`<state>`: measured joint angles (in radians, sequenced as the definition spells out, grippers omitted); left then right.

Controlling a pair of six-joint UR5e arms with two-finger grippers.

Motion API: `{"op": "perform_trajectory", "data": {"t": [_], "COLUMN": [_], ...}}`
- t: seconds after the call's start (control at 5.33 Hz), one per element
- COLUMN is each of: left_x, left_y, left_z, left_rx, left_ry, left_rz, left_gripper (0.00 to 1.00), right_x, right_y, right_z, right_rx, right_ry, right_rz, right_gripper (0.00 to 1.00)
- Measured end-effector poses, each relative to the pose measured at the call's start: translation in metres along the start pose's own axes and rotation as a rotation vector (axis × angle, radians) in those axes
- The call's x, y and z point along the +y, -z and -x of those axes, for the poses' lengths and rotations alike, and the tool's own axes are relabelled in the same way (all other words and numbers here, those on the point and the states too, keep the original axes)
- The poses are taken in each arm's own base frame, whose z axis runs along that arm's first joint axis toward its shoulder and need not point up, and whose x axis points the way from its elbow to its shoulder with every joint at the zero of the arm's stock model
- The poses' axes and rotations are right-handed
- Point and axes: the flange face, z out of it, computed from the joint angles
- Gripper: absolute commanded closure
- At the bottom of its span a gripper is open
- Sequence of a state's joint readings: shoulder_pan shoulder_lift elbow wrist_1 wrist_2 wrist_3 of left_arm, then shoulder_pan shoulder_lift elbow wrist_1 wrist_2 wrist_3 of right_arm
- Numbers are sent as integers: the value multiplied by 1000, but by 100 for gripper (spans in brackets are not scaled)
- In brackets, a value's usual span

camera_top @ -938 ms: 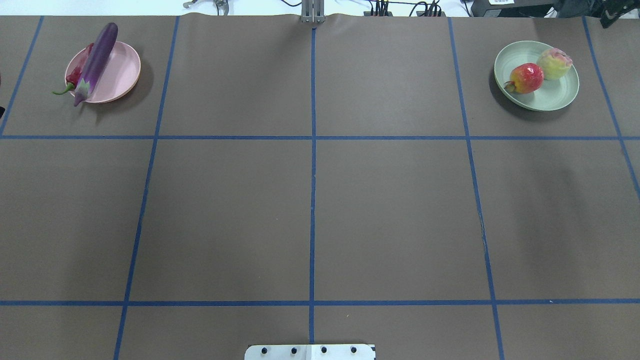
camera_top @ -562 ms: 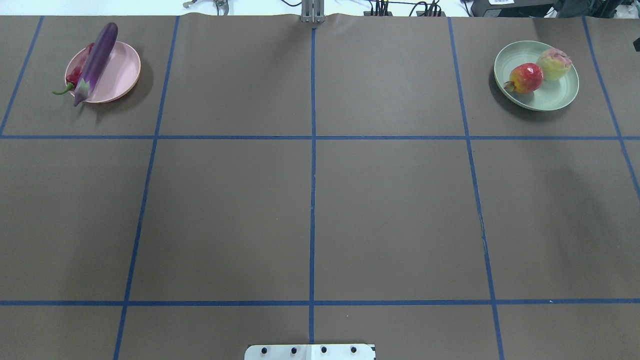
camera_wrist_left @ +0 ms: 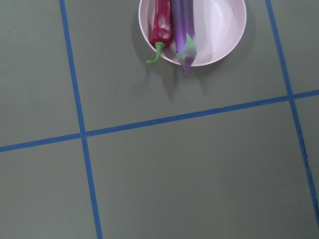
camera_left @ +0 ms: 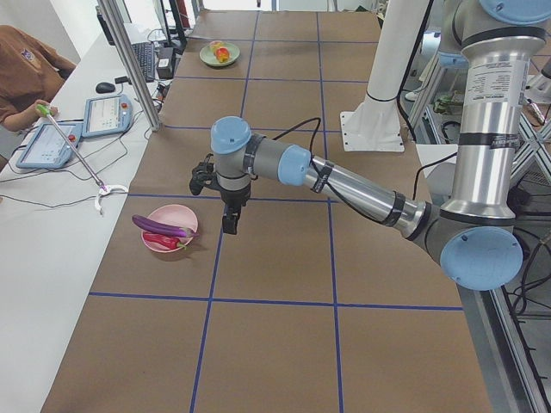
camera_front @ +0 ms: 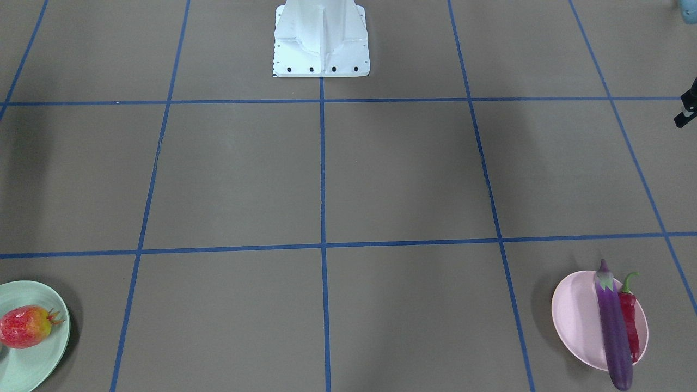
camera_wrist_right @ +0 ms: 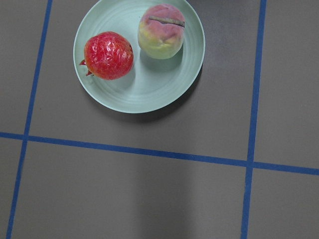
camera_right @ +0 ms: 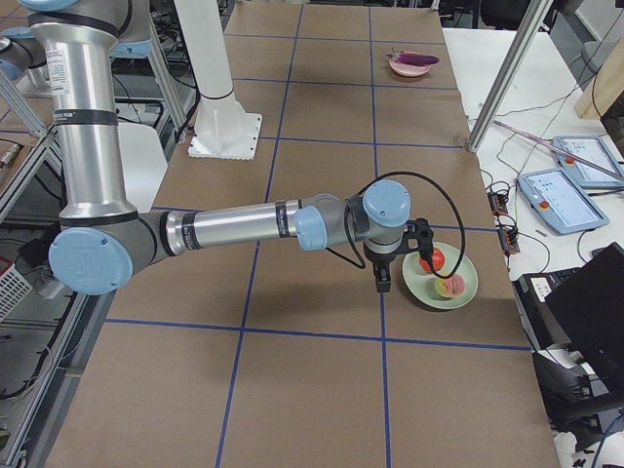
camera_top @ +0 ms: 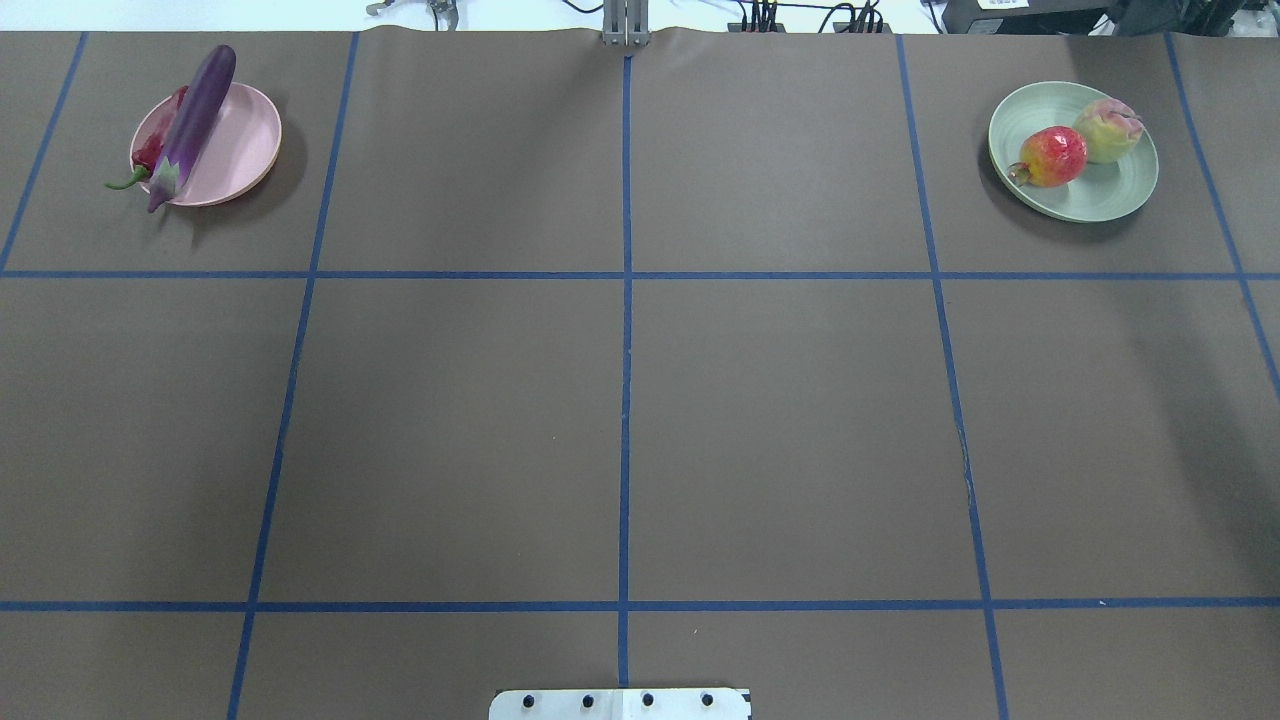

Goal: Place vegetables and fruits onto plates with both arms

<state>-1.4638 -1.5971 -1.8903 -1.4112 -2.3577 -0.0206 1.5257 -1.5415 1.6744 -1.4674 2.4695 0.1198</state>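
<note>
The purple eggplant (camera_top: pixel 192 125) and the red chili (camera_top: pixel 150 155) lie side by side on the pink plate (camera_top: pixel 240 150) at the far left; the left wrist view looks down on them (camera_wrist_left: pixel 183 30). The pomegranate-like fruit (camera_top: pixel 1052 157) and the peach (camera_top: pixel 1108 130) sit on the mint green plate (camera_top: pixel 1110 195) at the far right, also in the right wrist view (camera_wrist_right: pixel 108 55). My left gripper (camera_left: pixel 228 219) hangs above the table beside the pink plate. My right gripper (camera_right: pixel 382 283) hangs beside the green plate. I cannot tell whether either is open or shut.
The white base block (camera_top: pixel 620 704) stands at the near middle edge. Blue tape lines (camera_top: pixel 625 400) divide the brown table. An operator (camera_left: pixel 26 69) with a grabber stick and tablets is at the side bench. A metal post (camera_right: pixel 507 73) stands by the far edge.
The dark arm parts seen at the overhead view's left and right edges have gone out of that view. The plates and the food have not moved.
</note>
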Motion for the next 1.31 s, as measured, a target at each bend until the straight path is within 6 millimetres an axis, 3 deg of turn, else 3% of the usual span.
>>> {"op": "perform_trajectory", "data": {"t": [0.19,0.56,0.94,1.31], "left_x": [6,12,16,19], "left_y": [-20,-46,-60,-65], "left_z": [39,100,121,127], "left_rx": [1,6,10,7], "left_ry": [-38,-3,33,43], "left_rz": [43,97,125,136], "left_gripper": [0,0,0,0], "right_x": [17,24,18,25], "right_y": [-8,-10,0,18], "right_z": [-13,-20,-20,-21], "right_rx": [4,7,11,19], "right_ry": [-20,-52,-94,-160], "right_rz": [13,27,38,55], "right_gripper": [0,0,0,0]}}
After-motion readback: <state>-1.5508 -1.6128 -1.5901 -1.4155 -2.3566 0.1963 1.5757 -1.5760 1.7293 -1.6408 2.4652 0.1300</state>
